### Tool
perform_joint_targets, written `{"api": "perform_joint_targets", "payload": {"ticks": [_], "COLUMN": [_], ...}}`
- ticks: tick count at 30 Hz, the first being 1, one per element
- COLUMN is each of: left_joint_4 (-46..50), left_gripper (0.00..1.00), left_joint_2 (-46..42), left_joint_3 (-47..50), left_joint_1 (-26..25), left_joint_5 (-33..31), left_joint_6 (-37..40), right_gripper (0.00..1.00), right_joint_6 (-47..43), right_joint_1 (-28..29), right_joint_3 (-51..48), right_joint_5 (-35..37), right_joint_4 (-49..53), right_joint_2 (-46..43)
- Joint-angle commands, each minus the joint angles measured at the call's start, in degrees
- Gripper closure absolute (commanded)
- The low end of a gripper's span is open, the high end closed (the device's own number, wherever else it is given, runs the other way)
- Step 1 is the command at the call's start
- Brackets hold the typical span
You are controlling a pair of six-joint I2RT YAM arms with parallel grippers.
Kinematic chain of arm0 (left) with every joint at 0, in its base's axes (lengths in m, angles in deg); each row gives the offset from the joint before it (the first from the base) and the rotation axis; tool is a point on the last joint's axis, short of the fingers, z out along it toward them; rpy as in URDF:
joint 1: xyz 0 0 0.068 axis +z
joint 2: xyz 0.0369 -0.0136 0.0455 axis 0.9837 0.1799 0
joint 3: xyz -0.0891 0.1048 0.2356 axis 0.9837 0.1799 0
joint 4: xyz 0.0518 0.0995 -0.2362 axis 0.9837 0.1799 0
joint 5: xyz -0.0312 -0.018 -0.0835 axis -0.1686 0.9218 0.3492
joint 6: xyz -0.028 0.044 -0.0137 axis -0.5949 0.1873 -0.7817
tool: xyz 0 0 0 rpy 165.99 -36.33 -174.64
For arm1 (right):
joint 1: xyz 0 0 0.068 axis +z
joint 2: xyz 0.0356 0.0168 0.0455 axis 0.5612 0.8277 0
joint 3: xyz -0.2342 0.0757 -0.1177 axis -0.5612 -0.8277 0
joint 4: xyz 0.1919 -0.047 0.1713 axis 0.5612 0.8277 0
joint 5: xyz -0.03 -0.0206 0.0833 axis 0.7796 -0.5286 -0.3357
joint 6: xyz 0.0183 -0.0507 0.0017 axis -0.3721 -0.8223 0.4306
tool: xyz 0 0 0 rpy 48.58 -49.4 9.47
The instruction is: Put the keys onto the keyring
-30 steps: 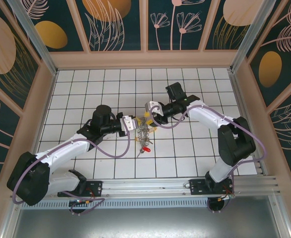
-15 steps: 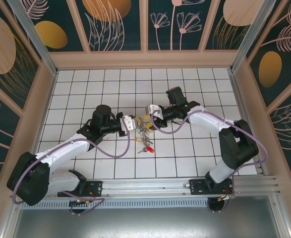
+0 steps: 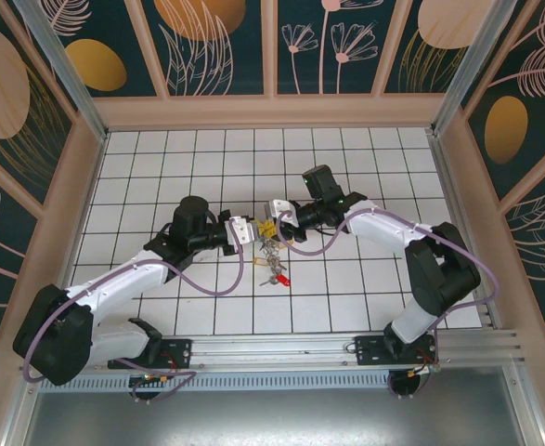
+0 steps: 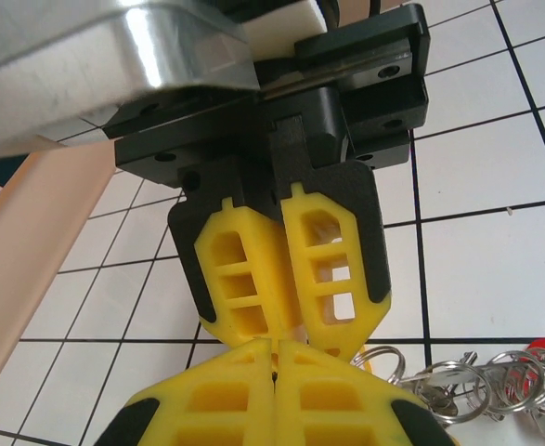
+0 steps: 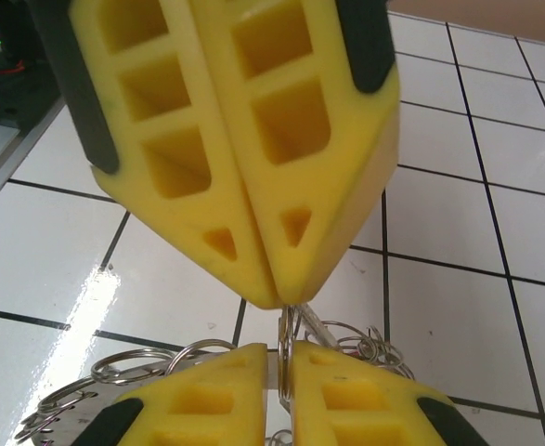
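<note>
I see both end effectors meeting tip to tip over the middle of the tiled surface [image 3: 346, 297]. The right end effector [image 5: 286, 395] is clamped narrow on the keyring [image 5: 286, 339], which stands edge-on. The left end effector [image 4: 274, 395] has its fingers pressed together at the ring's top edge; I cannot tell whether it grips it. The keys [image 3: 274, 265] hang in a cluster just below, with a red head lowest.

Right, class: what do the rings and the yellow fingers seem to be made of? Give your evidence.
Rings: metal, probably steel; thin silvery wire with bright glints. Yellow fingers: moulded or printed plastic, matte, with a hollow lattice; black patches look rubbery, though that is uncertain.
</note>
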Motion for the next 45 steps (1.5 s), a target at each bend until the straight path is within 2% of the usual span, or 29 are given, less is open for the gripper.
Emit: {"api": "perform_joint_targets", "payload": {"ticks": [1,4,6,14,19,20,25,28,36,41,45], "left_joint_4": [-0.71,-0.67,-0.57,-0.81,1.74,2.04,-3.1,-2.76,-3.19,-0.66,2.48], "left_gripper": [1.0,1.0,1.0,1.0,1.0,1.0,1.0,1.0,1.0,1.0,1.0], "left_joint_2": [-0.68,-0.9,-0.92,-2.09,-2.68,-2.51,-1.13,0.35,-1.6,-3.49,-4.02], "left_joint_3": [-1.21,-0.88,-0.53,2.31,4.91,5.34,8.36,7.24,5.42,3.15,1.24], "left_joint_1": [0.43,0.42,0.38,1.6,2.46,2.48,2.5,2.53,2.49,2.45,2.45], "left_joint_5": [1.33,1.24,1.11,-0.2,-0.86,-0.85,-0.86,0.25,1.28,1.48,1.0], "left_joint_6": [0.42,0.42,0.51,1.01,2.67,2.96,-0.15,-0.78,-2.47,-1.51,0.72], "right_gripper": [0.86,0.88,1.0,1.0,1.0,1.0,1.0,1.0,1.0,0.8,0.74], "right_joint_6": [1.24,2.05,2.22,4.02,9.7,11.18,14.91,17.33,14.14,15.43,18.24], "right_joint_1": [0.43,0.41,0.24,-1.9,-2.53,-4.39,-4.93,-4.93,-4.93,-5.02,-4.59], "right_joint_3": [-0.11,-0.81,-1.18,-4.69,-9.72,-10.79,-14.3,-16.24,-14.96,-15.62,-17.12], "right_joint_5": [0.91,0.91,-0.02,-5.42,-8.45,-8.89,-10.59,-10.63,-7.84,-6.62,-5.58], "right_joint_4": [-0.28,-1.04,-1.45,-4.92,-12.91,-14.62,-20.19,-23.77,-17.72,-18.63,-21.91], "right_joint_2": [0.75,0.74,0.55,-2.11,-5.34,-5.97,-7.24,-7.89,-8.69,-10.15,-11.0]}}
